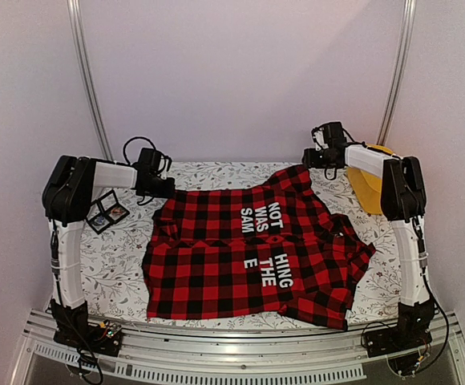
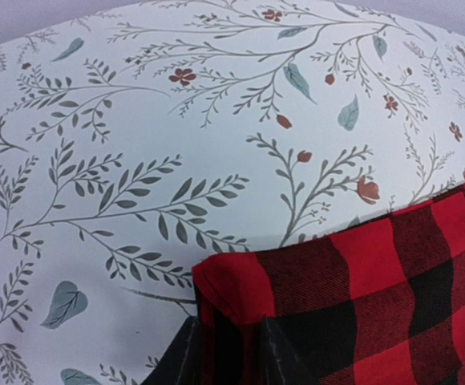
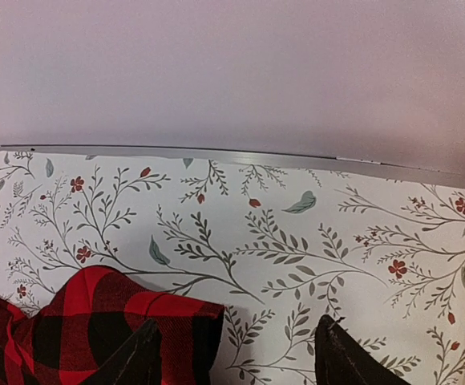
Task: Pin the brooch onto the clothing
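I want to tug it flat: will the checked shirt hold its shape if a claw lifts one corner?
Probably floppy: the shirt lies in folds and wrinkles, so a lifted corner would likely drape. The hem lying loose at the left claw looks soft and woven, so it should hardly slip.

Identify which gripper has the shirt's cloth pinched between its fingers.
Neither gripper: the left one's fingers are parted at the checked shirt's edge, not pinching it. The right gripper gapes open, cloth only beside one finger.

Robot lab booth — aluminium frame [image 1: 216, 341], plain walls [image 1: 240, 72] (floral tablecloth [image 1: 120, 257]).
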{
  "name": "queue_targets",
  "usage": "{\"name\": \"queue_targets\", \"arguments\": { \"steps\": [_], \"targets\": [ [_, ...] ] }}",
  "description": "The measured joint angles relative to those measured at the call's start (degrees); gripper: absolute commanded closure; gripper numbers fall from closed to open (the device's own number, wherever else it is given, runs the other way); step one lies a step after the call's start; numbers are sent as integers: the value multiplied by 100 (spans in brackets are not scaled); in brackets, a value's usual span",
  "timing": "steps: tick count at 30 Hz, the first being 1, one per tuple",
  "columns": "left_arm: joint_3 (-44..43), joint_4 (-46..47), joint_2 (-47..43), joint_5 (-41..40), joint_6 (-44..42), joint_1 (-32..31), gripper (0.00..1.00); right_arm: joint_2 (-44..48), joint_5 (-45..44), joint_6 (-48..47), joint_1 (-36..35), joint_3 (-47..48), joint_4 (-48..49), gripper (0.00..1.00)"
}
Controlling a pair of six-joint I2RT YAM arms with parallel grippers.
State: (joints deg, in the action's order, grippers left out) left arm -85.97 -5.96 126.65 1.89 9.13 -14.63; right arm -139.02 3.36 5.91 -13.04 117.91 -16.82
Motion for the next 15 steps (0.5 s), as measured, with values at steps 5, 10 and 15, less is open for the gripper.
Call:
{"name": "queue_targets", "arguments": {
  "steps": [5, 10, 15],
  "targets": [
    [-35, -151, -2, -442, -96, 0, 64, 404, -358, -144, 4, -122, -348, 51],
    [195, -107, -284, -501, -96, -59, 65, 1390, -313, -201, -96, -1373, -520, 75],
    [306, 280, -616, -284, -125, -348, 68, 1965, -127, -138, -389, -2625, -592, 91]
  ]
}}
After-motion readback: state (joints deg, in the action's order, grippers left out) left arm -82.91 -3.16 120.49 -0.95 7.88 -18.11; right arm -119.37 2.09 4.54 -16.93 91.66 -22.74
